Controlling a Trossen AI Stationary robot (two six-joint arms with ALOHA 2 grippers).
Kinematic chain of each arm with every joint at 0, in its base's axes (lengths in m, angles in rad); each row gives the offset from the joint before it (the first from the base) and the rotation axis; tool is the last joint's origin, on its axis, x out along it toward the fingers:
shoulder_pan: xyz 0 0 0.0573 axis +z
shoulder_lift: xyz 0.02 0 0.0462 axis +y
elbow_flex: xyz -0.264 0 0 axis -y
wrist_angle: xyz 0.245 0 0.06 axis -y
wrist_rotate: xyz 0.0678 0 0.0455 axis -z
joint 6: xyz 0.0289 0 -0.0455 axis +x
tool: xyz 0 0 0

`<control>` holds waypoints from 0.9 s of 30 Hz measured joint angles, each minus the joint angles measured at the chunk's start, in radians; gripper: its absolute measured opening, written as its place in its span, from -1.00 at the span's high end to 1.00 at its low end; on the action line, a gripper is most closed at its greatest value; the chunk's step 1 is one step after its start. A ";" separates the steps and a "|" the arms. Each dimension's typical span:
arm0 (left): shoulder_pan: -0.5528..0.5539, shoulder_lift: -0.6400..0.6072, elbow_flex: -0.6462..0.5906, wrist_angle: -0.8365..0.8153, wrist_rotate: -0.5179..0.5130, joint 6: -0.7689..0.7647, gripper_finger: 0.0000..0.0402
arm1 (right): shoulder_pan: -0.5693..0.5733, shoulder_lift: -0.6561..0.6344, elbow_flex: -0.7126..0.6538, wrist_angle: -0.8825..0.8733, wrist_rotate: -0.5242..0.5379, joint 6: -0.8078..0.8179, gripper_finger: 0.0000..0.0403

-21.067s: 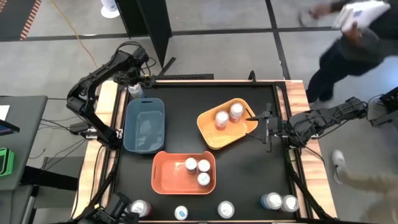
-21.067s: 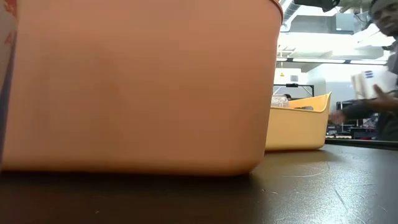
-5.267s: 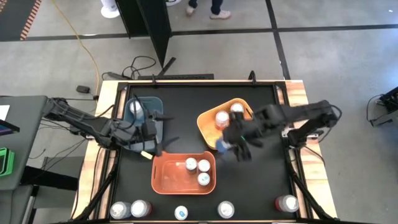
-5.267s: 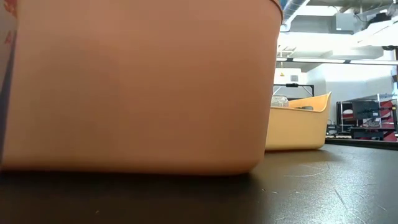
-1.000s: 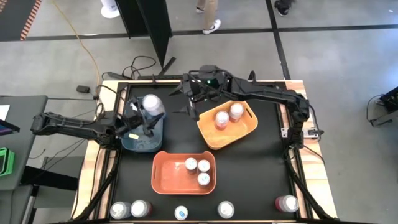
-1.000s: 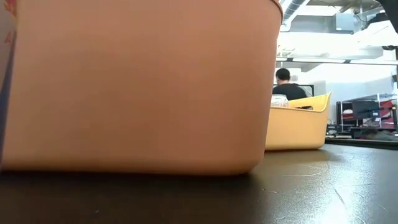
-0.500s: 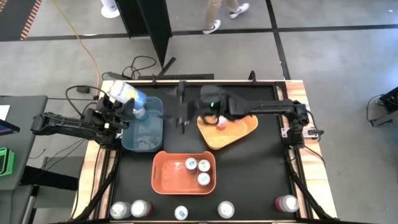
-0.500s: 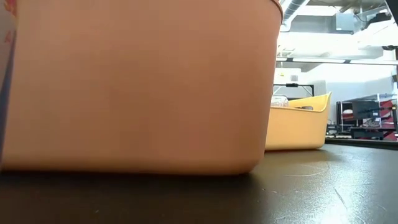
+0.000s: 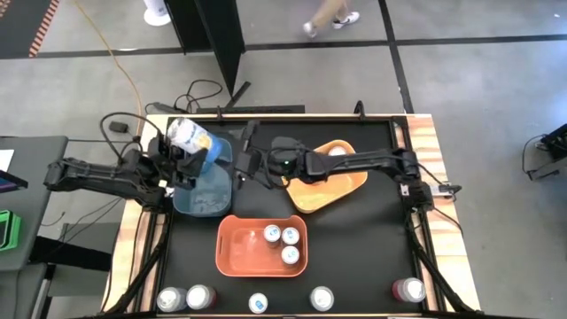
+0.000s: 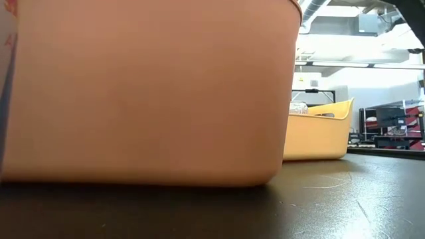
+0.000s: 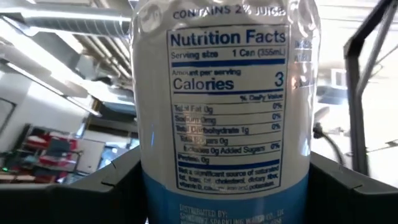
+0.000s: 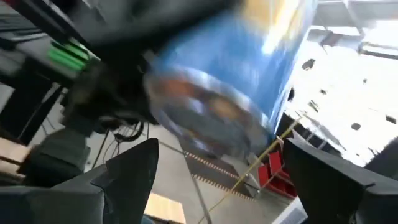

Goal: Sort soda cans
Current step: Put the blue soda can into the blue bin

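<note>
My left gripper point(image 9: 183, 149) is shut on a blue-and-white soda can point(image 9: 190, 136), raised over the far left corner of the blue bin point(image 9: 205, 188). My right gripper point(image 9: 242, 165) reaches across the table and stands open by the blue bin's right rim. In its wrist view the fingers point(image 12: 132, 167) frame the blurred can point(image 12: 231, 87) without touching it. Three cans point(image 9: 282, 244) stand in the orange bin point(image 9: 232, 252). My right arm hides much of the yellow bin point(image 9: 328, 188). Several cans point(image 9: 258, 304) stand upright along the table's near edge. My left gripper pinches the can's body point(image 11: 224, 180) between its two fingers point(image 11: 115, 183), one on each side of the label panel. The fingers come from the table's left, slanting upward. The can is lifted clear, tilted, with one silver end point(image 12: 199, 118) turned toward my right gripper.
The orange bin's wall point(image 10: 146, 93) fills most of the low view, with the yellow bin point(image 10: 319, 129) behind it. A person's feet point(image 9: 332, 19) pass on the floor beyond the table's far edge. Bare black tabletop point(image 9: 363, 257) lies right of the orange bin.
My left gripper has lifted the can up out of the blue bin and tipped it, moving toward the bin's far left corner. My right gripper has swept from beyond the yellow bin toward the table's left, turning as it went, and now stands at the blue bin's right rim.
</note>
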 joint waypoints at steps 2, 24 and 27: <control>-0.001 0.000 0.001 0.023 0.000 -0.005 -0.43 | -0.002 0.023 0.000 0.093 0.001 0.000 -0.79; 0.001 -0.023 0.000 0.050 0.018 -0.057 -0.43 | 0.045 0.061 0.001 0.172 0.012 -0.020 -0.95; 0.001 -0.016 0.002 0.056 0.022 -0.058 -0.43 | 0.056 0.062 0.000 0.223 0.013 -0.037 -0.96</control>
